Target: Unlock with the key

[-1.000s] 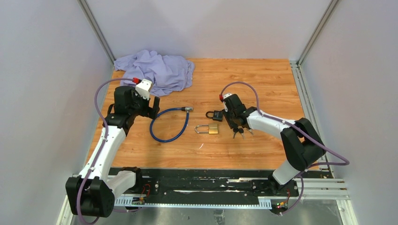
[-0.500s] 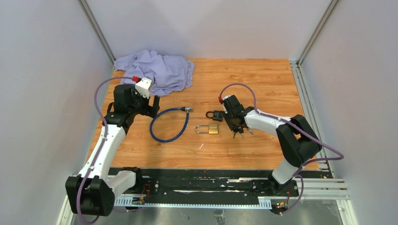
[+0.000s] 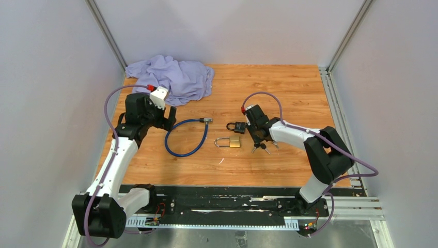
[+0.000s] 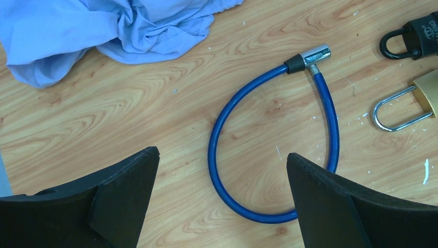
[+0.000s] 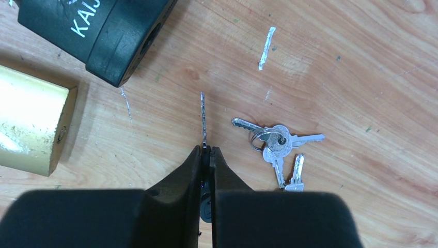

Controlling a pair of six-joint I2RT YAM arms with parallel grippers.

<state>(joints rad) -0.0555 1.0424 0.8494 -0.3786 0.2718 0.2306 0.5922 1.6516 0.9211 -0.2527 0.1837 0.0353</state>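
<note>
My right gripper (image 5: 206, 150) is shut on a black-headed key (image 5: 203, 116). Its thin blade sticks out ahead of the fingertips, edge-on, just above the wood. The blade points toward the black padlock (image 5: 103, 31), which lies a short way ahead and to the left. In the top view the right gripper (image 3: 256, 136) sits just right of that black padlock (image 3: 236, 126). A brass padlock (image 5: 28, 119) with a steel shackle lies to the left. My left gripper (image 4: 222, 165) hangs open over the blue cable lock (image 4: 214, 150), holding nothing.
A ring of silver keys (image 5: 276, 144) lies on the wood just right of my right fingers. A crumpled lilac cloth (image 3: 173, 77) sits at the back left. The brass padlock (image 3: 230, 142) lies between the blue cable lock (image 3: 188, 138) and the right arm.
The right gripper's jaws have shut on the black-headed key, leaving the silver key ring on the table. The left arm has not moved.
</note>
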